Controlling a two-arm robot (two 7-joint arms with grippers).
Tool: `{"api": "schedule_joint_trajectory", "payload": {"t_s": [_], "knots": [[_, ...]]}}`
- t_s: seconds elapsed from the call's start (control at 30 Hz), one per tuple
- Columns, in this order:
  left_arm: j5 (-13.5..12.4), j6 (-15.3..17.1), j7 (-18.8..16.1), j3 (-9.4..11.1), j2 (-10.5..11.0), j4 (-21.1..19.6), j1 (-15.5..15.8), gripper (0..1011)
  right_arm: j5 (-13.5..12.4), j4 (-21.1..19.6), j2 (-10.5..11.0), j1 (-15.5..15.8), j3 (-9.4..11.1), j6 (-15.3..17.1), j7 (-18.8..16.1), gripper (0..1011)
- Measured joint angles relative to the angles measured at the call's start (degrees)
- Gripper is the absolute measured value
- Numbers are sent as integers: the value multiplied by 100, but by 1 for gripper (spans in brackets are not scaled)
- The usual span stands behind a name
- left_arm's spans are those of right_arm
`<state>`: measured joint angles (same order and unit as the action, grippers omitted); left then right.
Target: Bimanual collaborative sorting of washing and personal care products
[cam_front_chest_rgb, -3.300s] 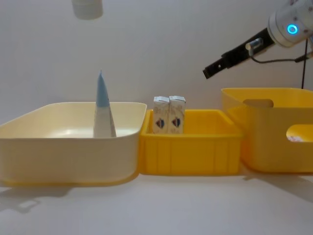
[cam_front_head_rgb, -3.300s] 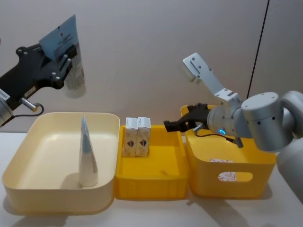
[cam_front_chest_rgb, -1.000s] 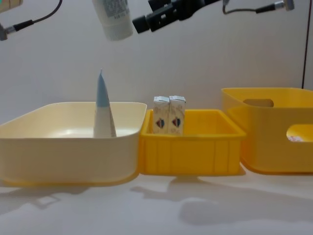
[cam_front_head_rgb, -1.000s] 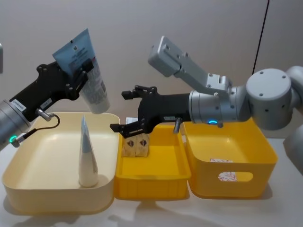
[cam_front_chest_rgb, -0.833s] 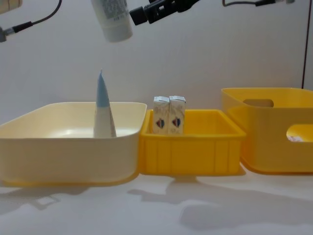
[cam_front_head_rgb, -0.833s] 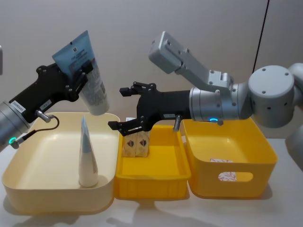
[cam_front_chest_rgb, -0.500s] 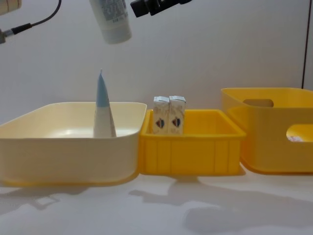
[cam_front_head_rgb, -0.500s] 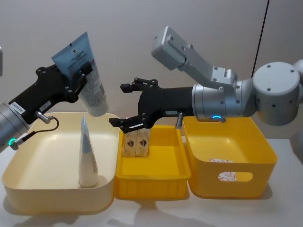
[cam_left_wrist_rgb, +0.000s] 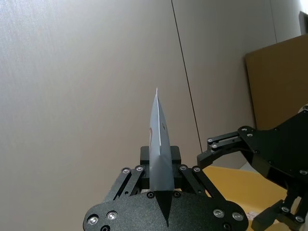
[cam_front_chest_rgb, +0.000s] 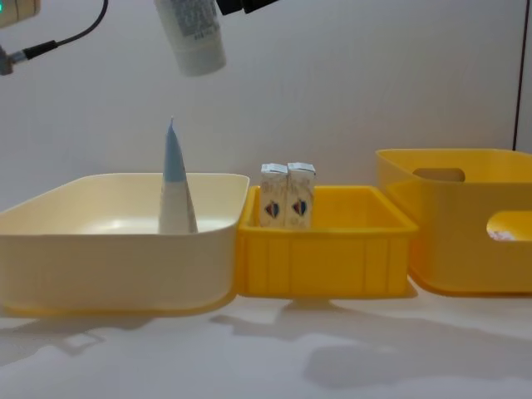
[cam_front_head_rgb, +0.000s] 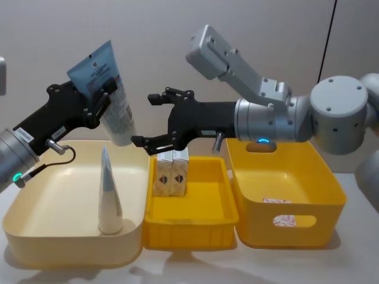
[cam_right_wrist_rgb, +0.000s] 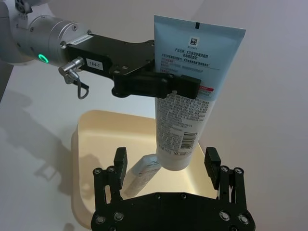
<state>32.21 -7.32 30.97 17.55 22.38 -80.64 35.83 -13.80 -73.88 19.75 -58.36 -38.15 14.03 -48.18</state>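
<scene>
Fingers [cam_right_wrist_rgb: 212,162] of my right gripper [cam_front_head_rgb: 143,119] stand wide, with nothing between them. Left gripper [cam_front_head_rgb: 102,96] is clamped on the tube [cam_front_head_rgb: 120,115] near its crimped end, high over the cream tub [cam_front_head_rgb: 53,248].

Tube long axis: steeply tilted, crimp up and toward my left, cap end down and toward my right.

Head view: cap end lies just left of my right fingertips, apart from them, no contact.

Right wrist view: cap hangs centred in line with the gap, printed flat face toward the camera.

Judgement: handover step. The right arm should close in leftward until the lower body of the tube sits between the fingers.

Risk: closing on the round cap instead of the body could slip.
</scene>
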Motion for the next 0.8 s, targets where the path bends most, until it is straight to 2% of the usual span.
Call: {"api": "schedule_joint_trajectory", "payload": {"t_s": [0.8], "knots": [[-6, 7, 20, 55, 85, -240, -27, 235, -12, 623, -342, -233, -205, -116, 177, 1001]]}}
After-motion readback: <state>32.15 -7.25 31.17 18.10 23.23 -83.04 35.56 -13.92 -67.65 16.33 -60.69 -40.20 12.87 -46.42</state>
